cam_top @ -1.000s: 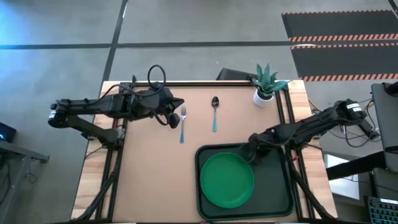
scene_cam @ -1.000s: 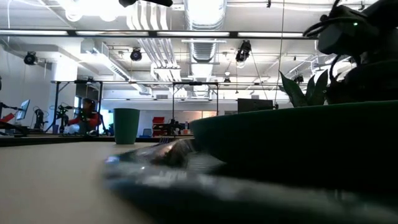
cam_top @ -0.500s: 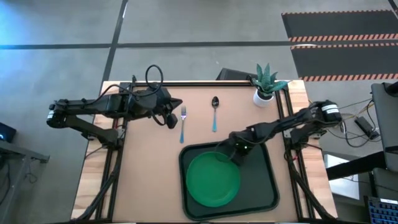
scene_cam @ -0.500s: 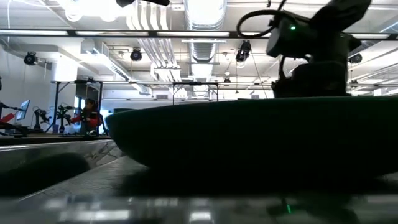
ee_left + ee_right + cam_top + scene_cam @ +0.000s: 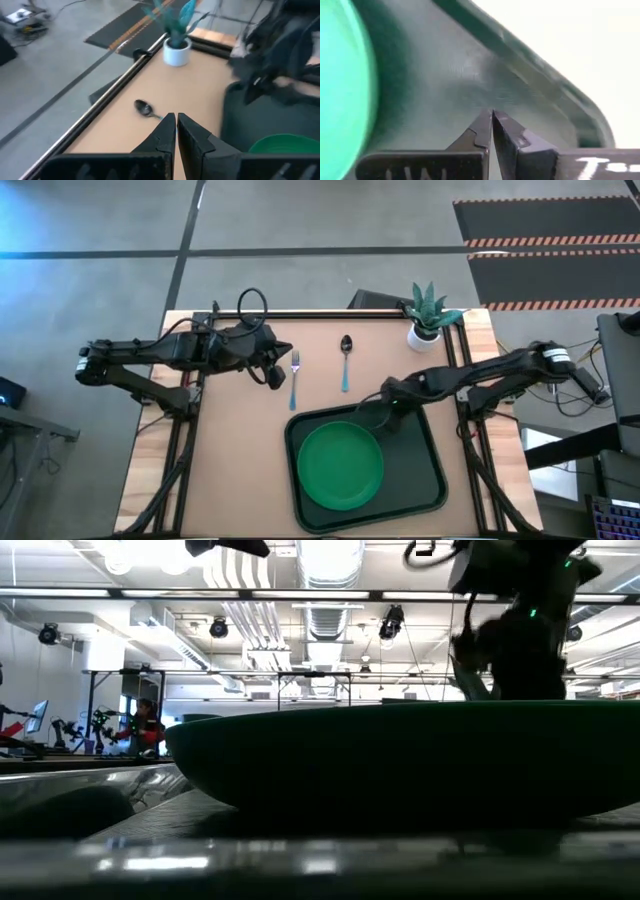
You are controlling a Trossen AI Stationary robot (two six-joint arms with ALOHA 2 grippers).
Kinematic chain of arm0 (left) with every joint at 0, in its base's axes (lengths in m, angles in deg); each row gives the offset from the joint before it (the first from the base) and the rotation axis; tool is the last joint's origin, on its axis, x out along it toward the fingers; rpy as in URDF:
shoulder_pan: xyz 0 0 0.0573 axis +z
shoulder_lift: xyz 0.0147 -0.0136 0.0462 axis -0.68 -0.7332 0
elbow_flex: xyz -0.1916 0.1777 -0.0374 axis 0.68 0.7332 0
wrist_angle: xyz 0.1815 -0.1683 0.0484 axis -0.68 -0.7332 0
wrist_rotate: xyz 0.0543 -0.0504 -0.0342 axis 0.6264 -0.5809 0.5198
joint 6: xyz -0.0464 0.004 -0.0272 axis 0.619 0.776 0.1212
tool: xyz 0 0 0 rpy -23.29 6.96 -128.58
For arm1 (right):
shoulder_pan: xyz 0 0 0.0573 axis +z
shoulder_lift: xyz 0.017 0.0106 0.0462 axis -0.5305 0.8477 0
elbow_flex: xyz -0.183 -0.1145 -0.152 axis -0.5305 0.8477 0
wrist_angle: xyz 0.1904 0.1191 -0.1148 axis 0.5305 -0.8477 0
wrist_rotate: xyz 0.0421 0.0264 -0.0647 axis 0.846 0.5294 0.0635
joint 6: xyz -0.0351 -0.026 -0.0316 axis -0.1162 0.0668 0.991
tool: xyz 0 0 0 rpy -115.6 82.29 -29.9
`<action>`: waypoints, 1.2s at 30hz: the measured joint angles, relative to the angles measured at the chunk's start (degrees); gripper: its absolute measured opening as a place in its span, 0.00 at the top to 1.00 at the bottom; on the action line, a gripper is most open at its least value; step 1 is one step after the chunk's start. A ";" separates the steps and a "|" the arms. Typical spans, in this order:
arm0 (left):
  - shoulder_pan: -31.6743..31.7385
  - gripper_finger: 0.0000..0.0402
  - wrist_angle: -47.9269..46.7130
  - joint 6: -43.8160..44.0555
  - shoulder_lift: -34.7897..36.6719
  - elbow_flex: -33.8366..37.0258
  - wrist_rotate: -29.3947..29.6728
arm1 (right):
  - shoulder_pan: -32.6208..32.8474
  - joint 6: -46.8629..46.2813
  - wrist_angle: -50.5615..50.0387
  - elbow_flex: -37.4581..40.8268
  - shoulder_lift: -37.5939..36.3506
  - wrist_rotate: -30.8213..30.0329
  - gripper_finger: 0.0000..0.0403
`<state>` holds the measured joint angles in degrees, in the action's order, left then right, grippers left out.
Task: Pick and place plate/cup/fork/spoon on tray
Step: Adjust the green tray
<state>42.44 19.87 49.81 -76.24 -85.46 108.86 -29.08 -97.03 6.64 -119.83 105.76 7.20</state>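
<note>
The dark green tray (image 5: 432,480) lies at the table's near right, and the bright green plate (image 5: 340,465) lies flat in its left half. My right gripper (image 5: 388,418) hangs shut over the tray's far edge; in the right wrist view its tips (image 5: 491,122) point down at the tray's floor beside the rim (image 5: 545,75). The fork (image 5: 293,385) and the spoon (image 5: 345,365) lie flat on the table at the far middle. My left gripper (image 5: 272,372) hovers shut just left of the fork. The cup is hidden.
A white pot with a spiky green plant (image 5: 425,315) stands at the far right corner. In the low view the plate's side (image 5: 400,760) fills most of the picture. Bare tabletop lies left of the tray and along the near left.
The tray with the plate has slid along the table toward the left edge, with my right gripper, shut, moving with it at its far edge. The gripper has then risen off the tray and turned, still shut. The tray now lies still.
</note>
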 joint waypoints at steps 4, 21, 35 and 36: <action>0.04 1.00 -2.86 0.18 -0.87 0.06 8.09 | 0.00 -0.19 0.49 -0.02 -7.48 -3.50 0.98; -4.08 1.00 -10.67 20.93 -11.85 10.54 -15.10 | -0.02 3.35 0.12 -0.70 -25.74 -11.54 0.98; -10.24 1.00 8.58 25.64 -25.65 16.25 -27.25 | -0.02 4.83 0.04 -0.72 -28.11 -12.52 0.98; -10.47 1.00 8.60 26.06 -26.06 16.24 -27.54 | -0.02 4.93 -0.02 -0.72 -28.13 -12.52 0.98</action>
<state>31.97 28.47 75.87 -102.30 -69.22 81.32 -29.10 -92.11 6.62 -120.55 77.63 -5.32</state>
